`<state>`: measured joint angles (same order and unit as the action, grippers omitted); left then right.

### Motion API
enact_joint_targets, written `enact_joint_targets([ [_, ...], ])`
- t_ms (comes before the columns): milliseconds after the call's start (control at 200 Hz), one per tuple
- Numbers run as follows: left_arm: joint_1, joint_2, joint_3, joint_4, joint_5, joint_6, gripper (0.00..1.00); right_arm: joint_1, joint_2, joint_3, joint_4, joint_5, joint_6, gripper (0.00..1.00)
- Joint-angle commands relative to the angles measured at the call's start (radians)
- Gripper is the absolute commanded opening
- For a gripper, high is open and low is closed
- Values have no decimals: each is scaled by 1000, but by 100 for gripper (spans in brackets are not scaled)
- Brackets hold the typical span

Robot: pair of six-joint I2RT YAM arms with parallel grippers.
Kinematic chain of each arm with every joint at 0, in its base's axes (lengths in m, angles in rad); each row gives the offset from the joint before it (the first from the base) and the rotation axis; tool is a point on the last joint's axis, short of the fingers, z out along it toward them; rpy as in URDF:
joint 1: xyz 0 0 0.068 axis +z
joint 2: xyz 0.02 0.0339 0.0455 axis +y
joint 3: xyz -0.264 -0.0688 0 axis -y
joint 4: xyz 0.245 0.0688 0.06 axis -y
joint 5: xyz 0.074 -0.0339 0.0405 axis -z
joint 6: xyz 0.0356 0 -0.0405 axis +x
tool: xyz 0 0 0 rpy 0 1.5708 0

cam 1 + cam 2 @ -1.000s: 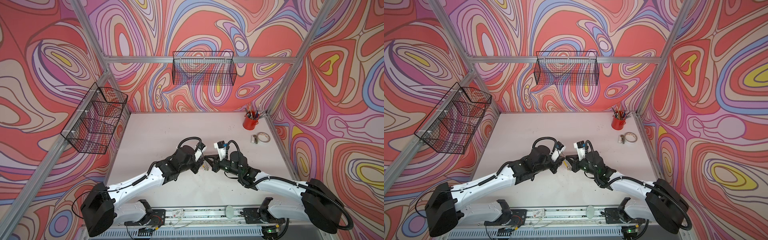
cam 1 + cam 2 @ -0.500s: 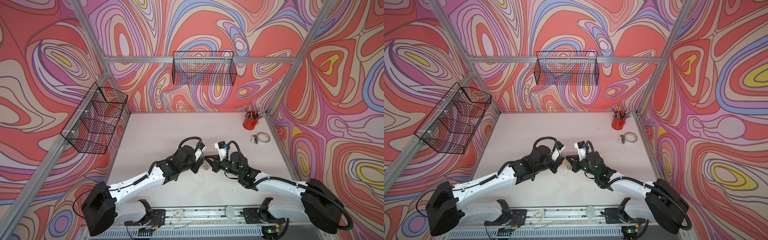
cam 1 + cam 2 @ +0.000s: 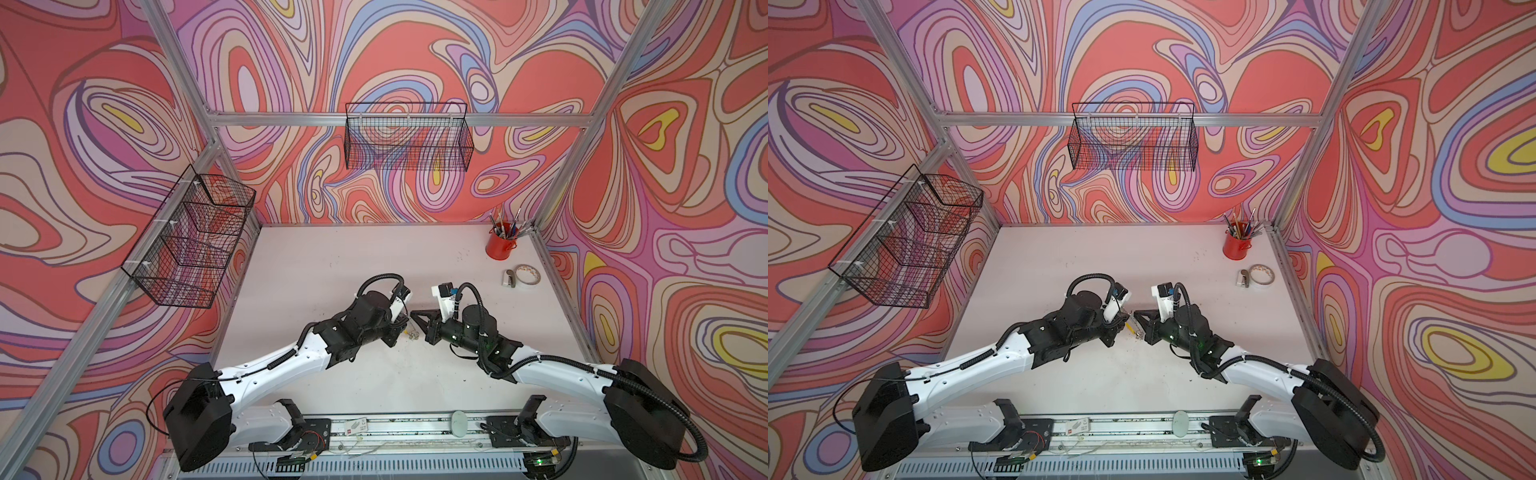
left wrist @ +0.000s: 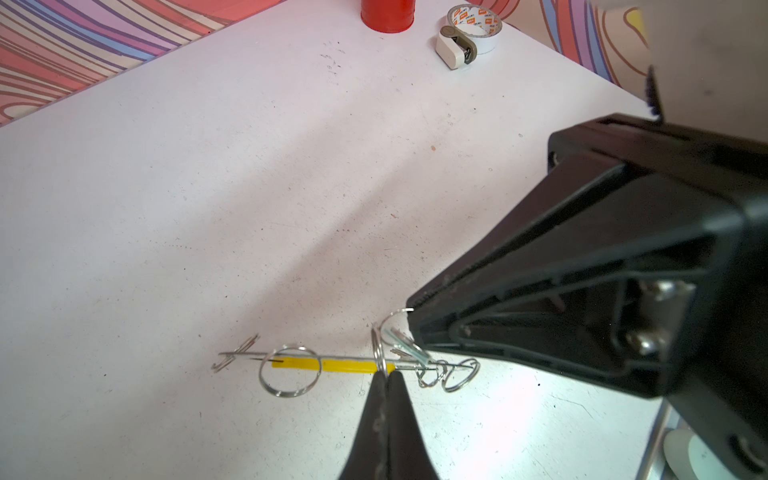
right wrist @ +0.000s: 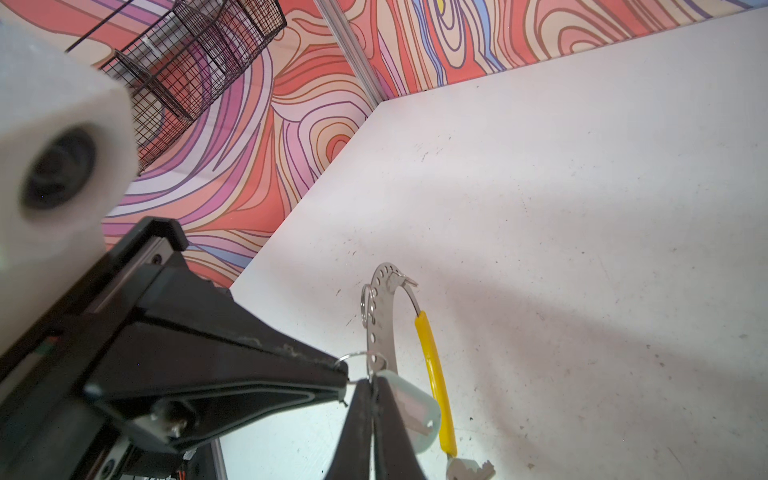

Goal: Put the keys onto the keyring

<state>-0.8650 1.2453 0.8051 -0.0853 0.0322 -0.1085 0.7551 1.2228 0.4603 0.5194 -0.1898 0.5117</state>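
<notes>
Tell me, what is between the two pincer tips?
The metal keyring with its yellow sleeve, plus a pale-tagged key, between left pincer and right pincer. Both wrist views show it clearly; both top views show only a glint.

Hardly any change was visible; both arms shifted only a very little in both top views.

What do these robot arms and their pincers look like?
The left arm and right arm match: white shells, black joints and bases, ribbed black cables looping over the wrists. The left gripper and right gripper are black wedges tapering to narrow tips.
</notes>
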Motion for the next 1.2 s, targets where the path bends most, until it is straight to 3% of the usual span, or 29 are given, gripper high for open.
enact_joint_targets([
  [0,-7,-12,7,25,22,-5,0,1,16,9,24,14,13,0],
  [756,-8,18,25,2,23,-15,0,12,17,18,48,-24,-7,0],
  [1197,-11,-2,13,30,35,-9,0,12,28,20,3,50,17,0],
])
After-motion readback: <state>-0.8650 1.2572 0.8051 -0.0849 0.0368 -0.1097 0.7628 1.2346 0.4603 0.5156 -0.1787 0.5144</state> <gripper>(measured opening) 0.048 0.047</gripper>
